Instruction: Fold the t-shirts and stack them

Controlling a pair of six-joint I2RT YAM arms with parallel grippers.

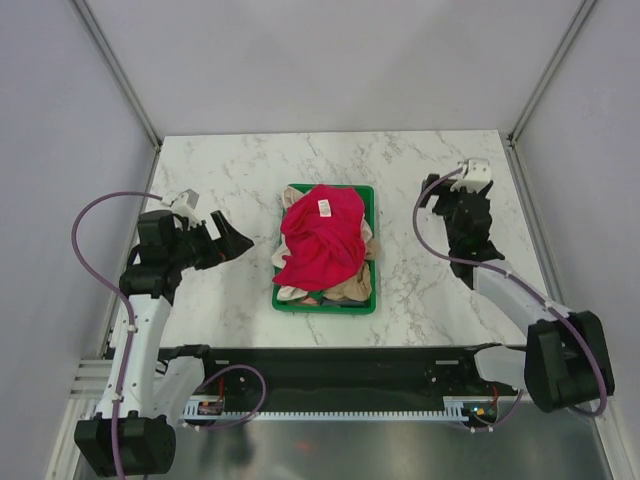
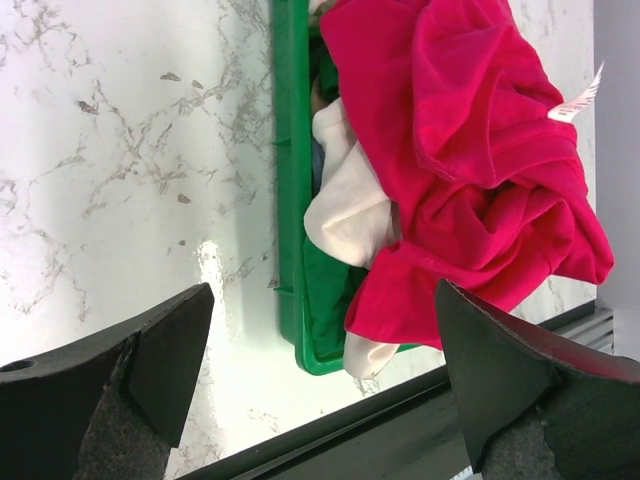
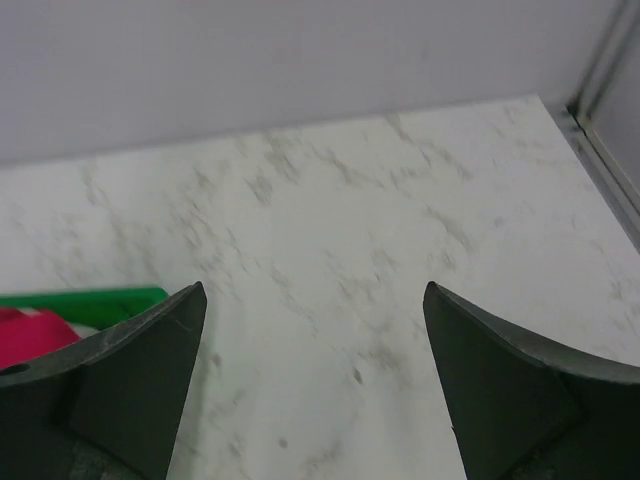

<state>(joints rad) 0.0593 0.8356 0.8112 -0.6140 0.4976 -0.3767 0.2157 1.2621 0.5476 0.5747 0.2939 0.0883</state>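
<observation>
Found left gripper (image 2: 322,288) with jaws spread wide and nothing between them, hanging above the marble table (image 1: 225,165) and aimed toward 3 o'clock in the top view. Found right gripper (image 3: 314,292) likewise fully parted and empty, facing 12 o'clock toward the far wall. Placed both clear of the cloth, no contact on either side. Located green tray (image 1: 287,300) at table centre, with left gripper at its 9 o'clock and right gripper near its 2 o'clock, well apart from it. Recorded all t-shirts heaped unfolded inside the tray. Noted red t-shirt (image 1: 322,238) crumpled on top, covering most of the pile and lapping over the rim at 8 o'clock, with white neck tag (image 1: 325,207) facing up toward 12 o'clock. Noted cream-white t-shirt (image 2: 345,205) beneath it, showing along the 9 o'clock wall (seen best from left wrist). Noted tan-beige t-shirt (image 1: 347,290) exposed at 5 o'clock. Could not tell the number of garments underneath.
</observation>
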